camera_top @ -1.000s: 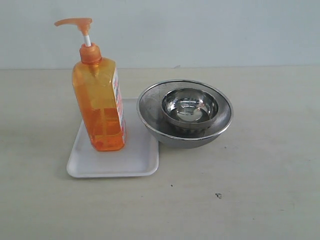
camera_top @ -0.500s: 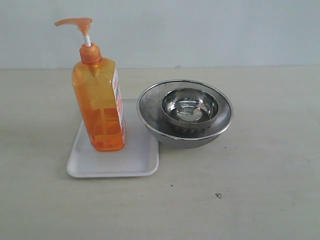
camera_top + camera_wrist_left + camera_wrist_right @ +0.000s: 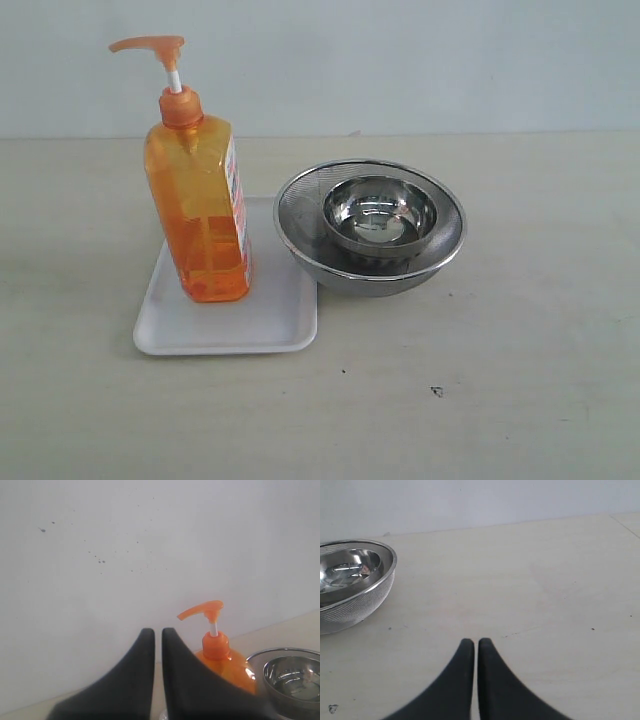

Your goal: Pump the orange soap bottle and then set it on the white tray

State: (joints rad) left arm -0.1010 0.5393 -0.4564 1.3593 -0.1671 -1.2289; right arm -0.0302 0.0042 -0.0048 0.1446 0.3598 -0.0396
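Observation:
The orange soap bottle (image 3: 200, 205) stands upright on the white tray (image 3: 260, 325), its orange pump head (image 3: 152, 46) raised on the white stem. Neither gripper shows in the exterior view. In the left wrist view my left gripper (image 3: 157, 630) is shut with nothing between its black fingers; the orange soap bottle (image 3: 222, 662) stands beyond it, well apart, partly hidden by one finger. In the right wrist view my right gripper (image 3: 472, 641) is shut and empty above bare table, far from the bottle.
Two nested steel bowls (image 3: 370, 225) stand right beside the tray, the small one inside the mesh-sided large one. They also show as steel bowls (image 3: 292, 677) in the left wrist view and steel bowls (image 3: 350, 580) in the right. A pale wall runs behind the table.

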